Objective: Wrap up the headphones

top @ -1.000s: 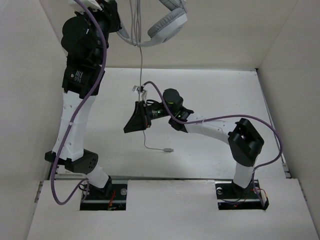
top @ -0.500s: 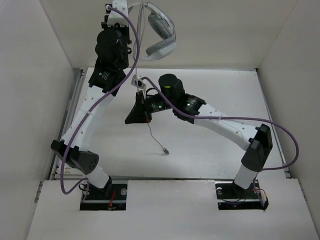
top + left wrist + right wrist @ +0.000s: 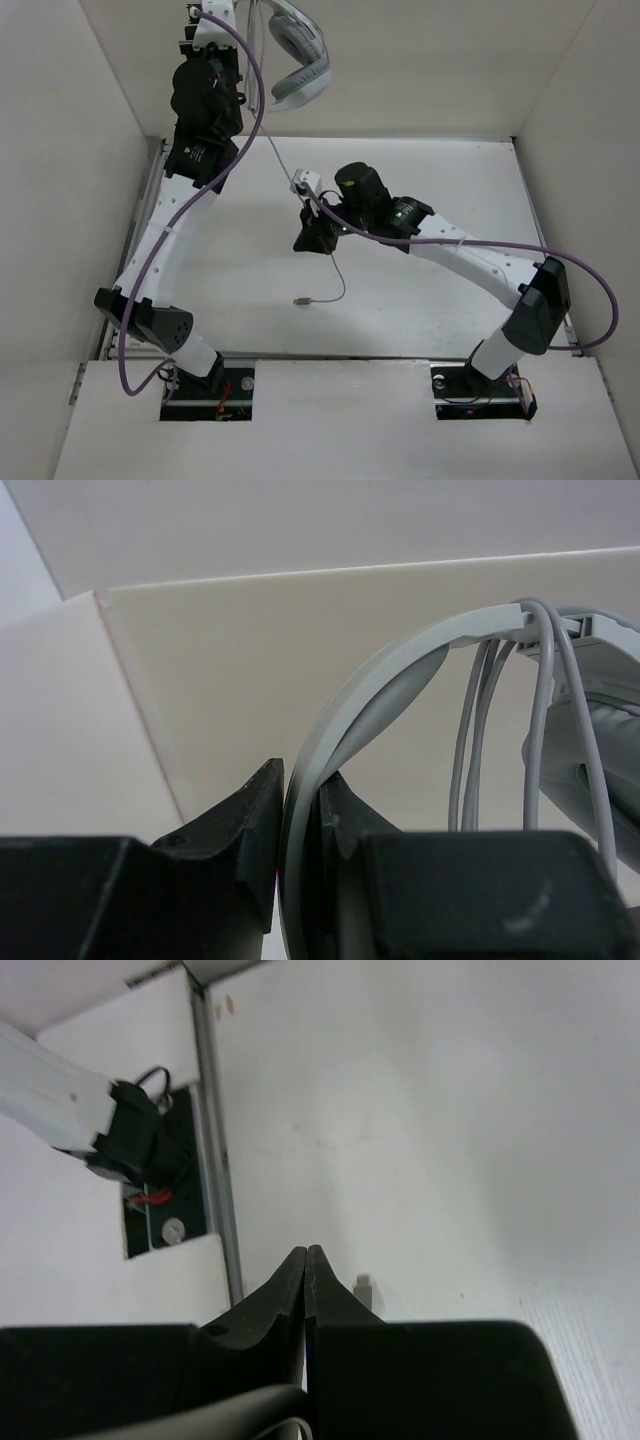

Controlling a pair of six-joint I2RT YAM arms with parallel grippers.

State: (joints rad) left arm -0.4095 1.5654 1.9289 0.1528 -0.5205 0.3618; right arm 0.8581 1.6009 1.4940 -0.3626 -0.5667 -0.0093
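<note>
The white headphones hang high at the back wall, held by the headband. My left gripper is shut on the curved headband. Loops of the thin grey cord hang over the band next to a grey ear cup. The cord runs down from the headphones to my right gripper, which is above the table's middle and shut on it. The loose end hangs below in a curve, with the plug near the table. The plug also shows in the right wrist view, just past the shut fingertips.
White walls enclose the table on the left, back and right. A metal rail runs along the left edge. Thick purple cables trail from both arms. The left arm's base shows beyond the right gripper.
The left arm has swung the headphones left and further back. The right gripper has moved right along the cord, and the hanging end with the plug has swung to the left.
</note>
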